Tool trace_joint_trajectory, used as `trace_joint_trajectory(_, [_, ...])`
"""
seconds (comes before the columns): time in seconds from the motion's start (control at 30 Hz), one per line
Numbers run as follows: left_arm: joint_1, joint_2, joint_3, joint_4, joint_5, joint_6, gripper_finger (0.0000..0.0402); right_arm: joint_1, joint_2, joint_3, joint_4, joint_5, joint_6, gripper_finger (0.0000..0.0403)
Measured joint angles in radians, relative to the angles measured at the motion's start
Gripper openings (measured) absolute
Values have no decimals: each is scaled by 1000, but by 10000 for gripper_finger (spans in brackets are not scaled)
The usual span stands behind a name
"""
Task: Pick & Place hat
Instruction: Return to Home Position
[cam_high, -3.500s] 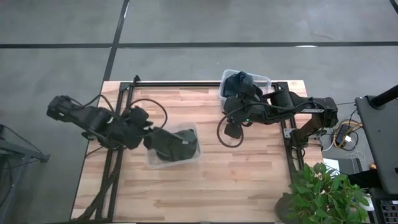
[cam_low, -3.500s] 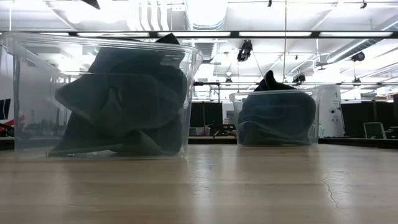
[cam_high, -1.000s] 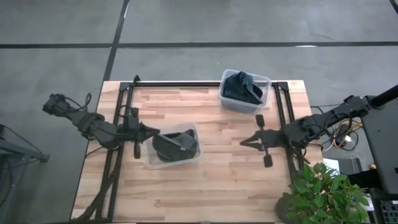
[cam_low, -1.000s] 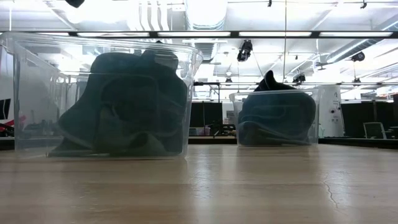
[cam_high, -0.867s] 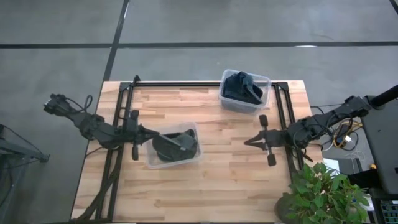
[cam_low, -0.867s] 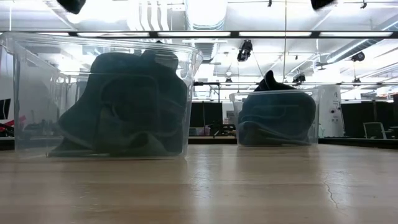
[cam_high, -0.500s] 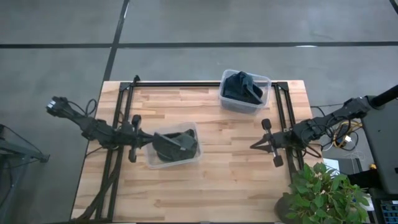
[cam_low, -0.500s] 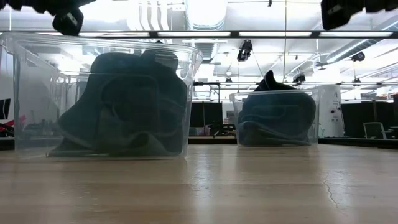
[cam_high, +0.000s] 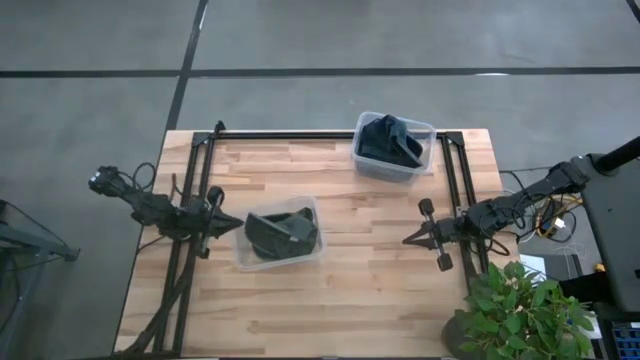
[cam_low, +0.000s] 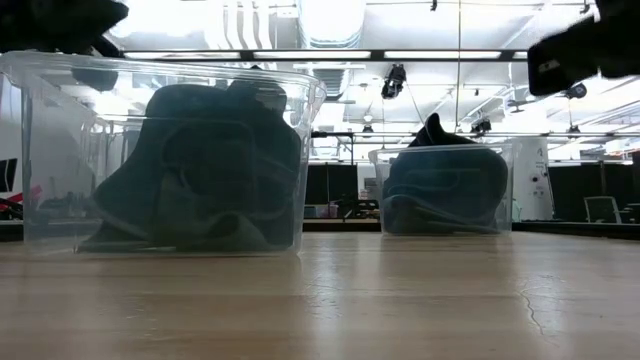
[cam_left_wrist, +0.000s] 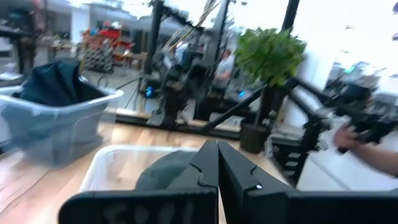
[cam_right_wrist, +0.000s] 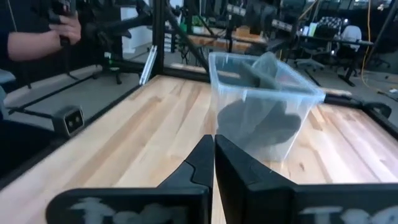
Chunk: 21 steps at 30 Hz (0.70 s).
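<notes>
Caps of dark cloth (cam_high: 283, 232) fill the near clear plastic bin (cam_high: 241, 262) and the far clear bin (cam_high: 428, 135), so the left gripper (cam_high: 233, 223) and right gripper (cam_high: 409, 240), both pinched closed and empty, should back outward, I'd say, clear of either rim.

A leafy potted plant (cam_high: 520, 310) stood just off the wooden table's (cam_high: 370, 290) lower-right corner in the high view. A black metal frame (cam_high: 300, 134) ran along its top, left and right edges. Beyond the table, a person's hand (cam_right_wrist: 62, 28) gripped something dark.
</notes>
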Motion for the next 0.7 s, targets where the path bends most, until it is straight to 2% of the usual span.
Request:
trace_joint_trajectory(0.17, [1,-87,-66,-7,44,26,0,0,-2,-66,60,-10,0,8])
trace_joint_trajectory(0.33, [1,-161,-127,-6,45,50,0,0,-2,-135,155,-67,-8,8])
trace_joint_trajectory(0.43, [1,-191,-159,-2,45,47,0,0,0,-144,156,-97,-18,8])
trace_joint_trajectory(0.6, [1,-189,-177,1,42,-3,0,0,1,-144,154,-91,-71,8])
trace_joint_trajectory(0.7, [1,-179,-177,-1,37,-36,0,0,1,-144,151,-36,-70,8])
